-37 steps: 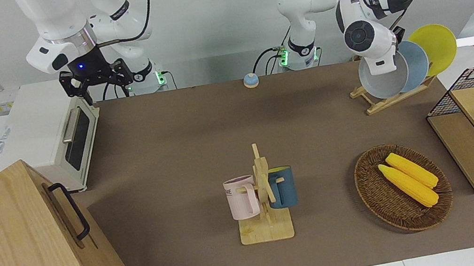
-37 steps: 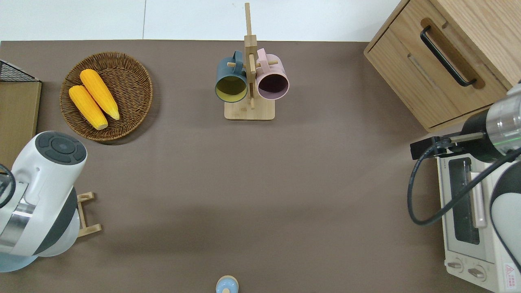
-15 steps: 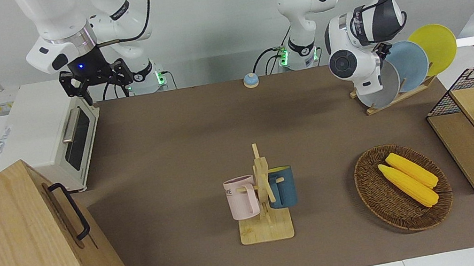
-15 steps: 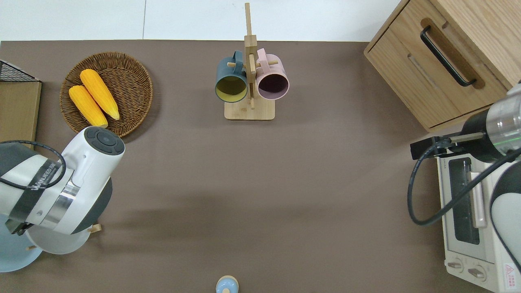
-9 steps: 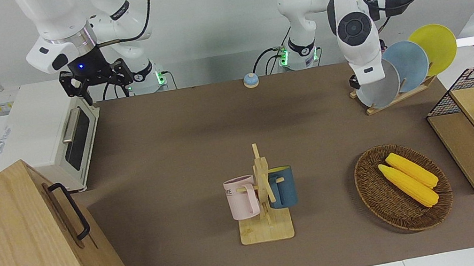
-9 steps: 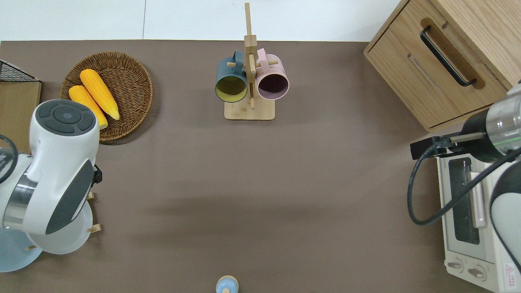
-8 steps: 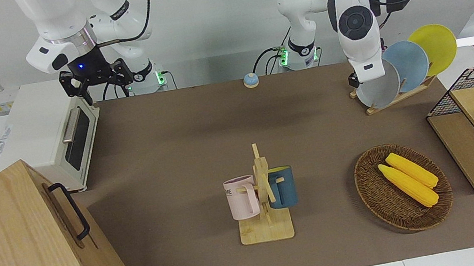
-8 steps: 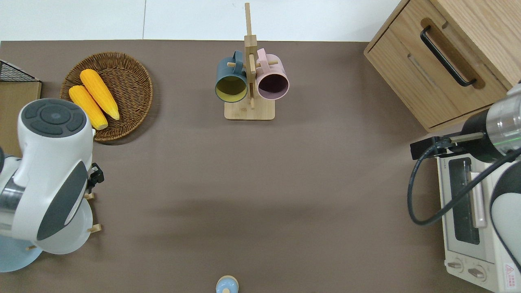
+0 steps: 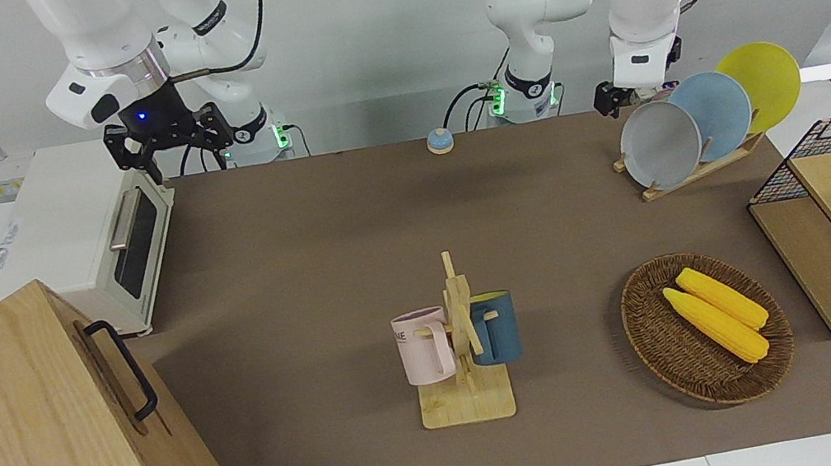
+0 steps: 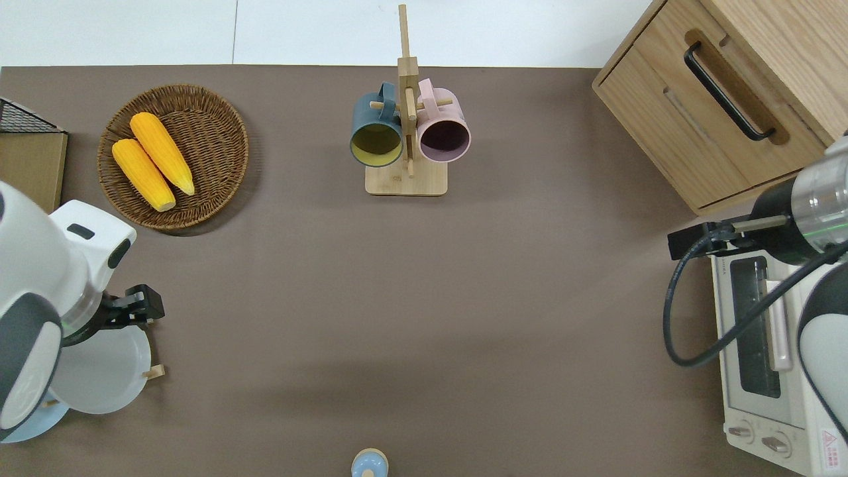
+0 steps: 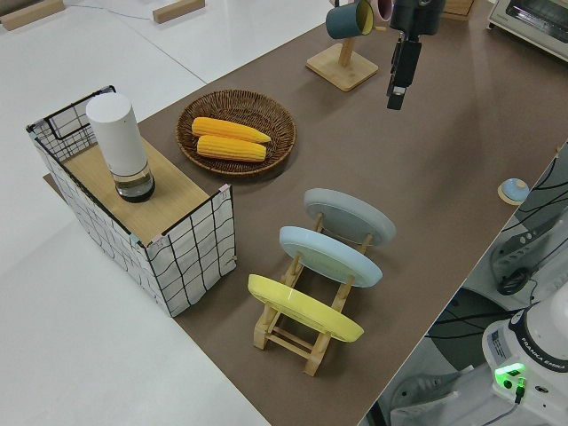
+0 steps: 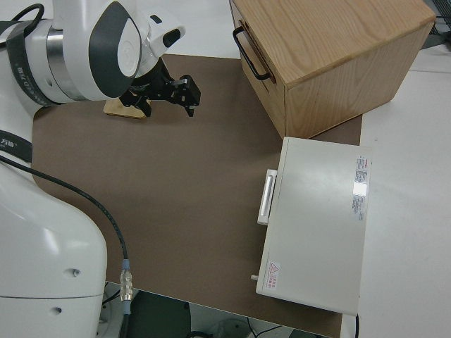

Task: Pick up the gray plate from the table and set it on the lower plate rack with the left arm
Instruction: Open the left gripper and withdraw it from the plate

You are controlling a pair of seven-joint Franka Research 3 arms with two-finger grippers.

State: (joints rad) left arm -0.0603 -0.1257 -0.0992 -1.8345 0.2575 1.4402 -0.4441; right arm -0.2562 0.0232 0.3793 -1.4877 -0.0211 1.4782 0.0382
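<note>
Your gray plate (image 9: pixel 660 145) stands in the lowest slot of the plate rack (image 11: pixel 306 333), beside the sky-blue plate (image 9: pixel 717 114). The left gripper (image 9: pixel 615 98) hangs above it, empty; whether its fingers are spread, you cannot tell. The right arm is parked, and no writing reads clearly.

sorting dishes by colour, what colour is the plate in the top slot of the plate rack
Yellow. The top plate on the plate rack shows best in the left side view.
</note>
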